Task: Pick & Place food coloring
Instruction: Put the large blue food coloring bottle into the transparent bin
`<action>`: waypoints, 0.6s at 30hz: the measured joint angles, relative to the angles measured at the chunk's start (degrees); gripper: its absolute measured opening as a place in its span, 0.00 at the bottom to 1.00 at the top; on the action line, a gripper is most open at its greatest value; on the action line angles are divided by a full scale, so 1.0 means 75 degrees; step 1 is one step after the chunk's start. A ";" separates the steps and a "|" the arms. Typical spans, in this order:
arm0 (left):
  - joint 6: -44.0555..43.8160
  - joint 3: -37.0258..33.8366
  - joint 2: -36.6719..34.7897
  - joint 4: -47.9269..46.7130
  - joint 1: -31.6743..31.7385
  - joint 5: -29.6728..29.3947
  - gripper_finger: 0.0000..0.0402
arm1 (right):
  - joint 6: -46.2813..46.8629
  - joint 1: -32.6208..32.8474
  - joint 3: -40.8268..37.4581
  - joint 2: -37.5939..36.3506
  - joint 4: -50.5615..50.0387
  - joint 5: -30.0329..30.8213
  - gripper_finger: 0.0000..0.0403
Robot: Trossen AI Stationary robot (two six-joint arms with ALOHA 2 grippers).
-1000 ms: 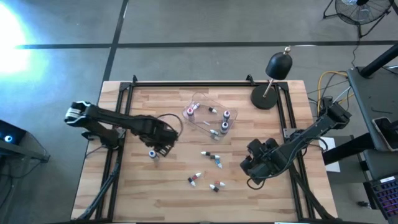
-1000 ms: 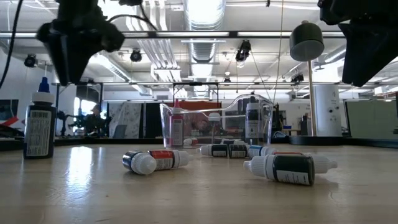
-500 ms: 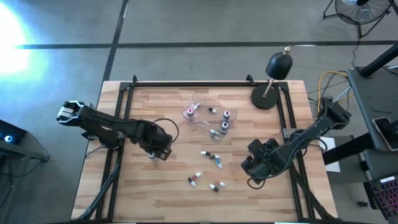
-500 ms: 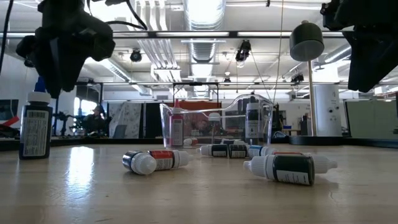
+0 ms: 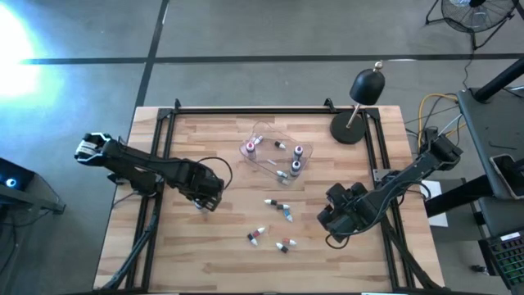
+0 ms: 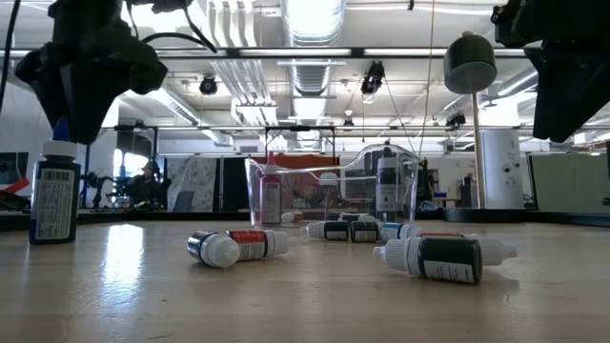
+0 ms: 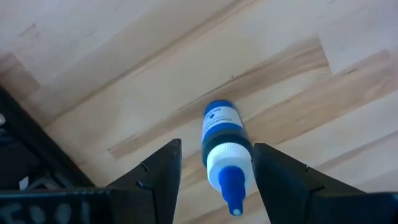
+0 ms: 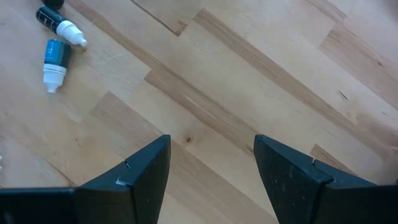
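Observation:
An upright dark food coloring bottle with a blue cap stands on its base near the table's left side. My left gripper hangs above it, open, one finger on either side of the cap, with gaps showing. Several more bottles lie on the wood mid-table. Others stand in the clear tray, one with a pink cap. My right gripper is open over bare wood at the right.
A black lamp stands at the far right corner. Black rails run along the table's sides. Two lying bottles show beyond my right gripper. Bare wood stretches along the near edge.
My left gripper has moved toward the table's left and near edges and now stands over the upright blue-capped bottle, straddling its cap. It has stayed open. My right arm has kept still.

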 joint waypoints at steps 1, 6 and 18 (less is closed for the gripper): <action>0.0000 0.0000 0.0000 0.0009 -0.0024 0.0009 0.42 | 0.0000 0.0000 0.0000 0.0000 0.0000 0.0000 0.56; 0.0001 -0.0009 0.0000 0.0031 -0.0221 0.0271 0.42 | 0.0006 0.0000 -0.0003 0.0000 0.0003 0.0000 0.56; -0.0002 -0.0049 0.0029 0.0130 -0.0498 -0.0012 0.42 | 0.0090 0.0000 -0.0012 0.0000 0.0020 0.0003 0.56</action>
